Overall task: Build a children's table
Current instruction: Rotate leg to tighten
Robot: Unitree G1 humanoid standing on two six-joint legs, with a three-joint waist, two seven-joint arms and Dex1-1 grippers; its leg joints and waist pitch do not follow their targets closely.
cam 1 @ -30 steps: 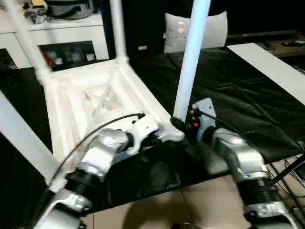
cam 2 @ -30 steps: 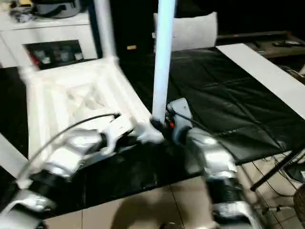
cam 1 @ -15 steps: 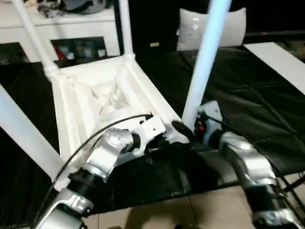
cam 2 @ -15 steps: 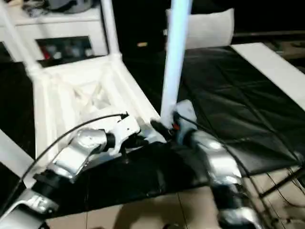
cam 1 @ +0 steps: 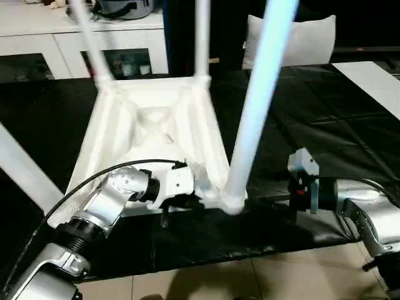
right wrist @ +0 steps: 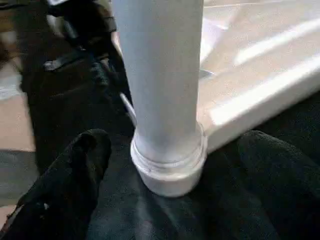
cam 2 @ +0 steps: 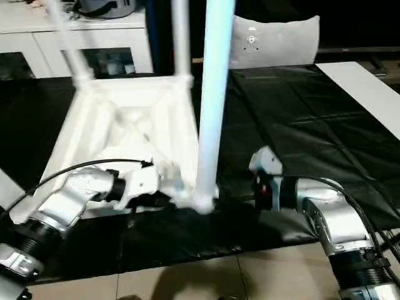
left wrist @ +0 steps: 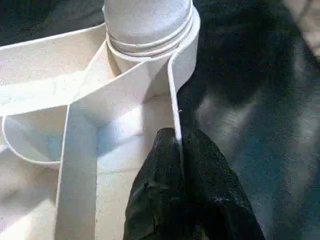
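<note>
Two grips differ: your left gripper (left wrist: 177, 165) pinches the tabletop (cam 1: 150, 125) rim, while the upright near leg (cam 1: 253, 119) stands at twelve o'clock just beyond your spread right gripper (right wrist: 165, 165) fingers.

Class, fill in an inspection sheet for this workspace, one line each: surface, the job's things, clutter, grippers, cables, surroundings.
Surface: black-covered work surface, creased, with a white board on its far right.
Job's things: tabletop lies underside up; the near leg stands in its corner socket; more legs rise from other corners.
Clutter: nothing seen.
Grippers: left gripper is shut on the tabletop's thin rim; right gripper is open, with its fingertips short of the near leg, apart from it.
Cables: a black cable loops over the left forearm.
Surroundings: white cabinet, white pillow, tiled floor.
</note>
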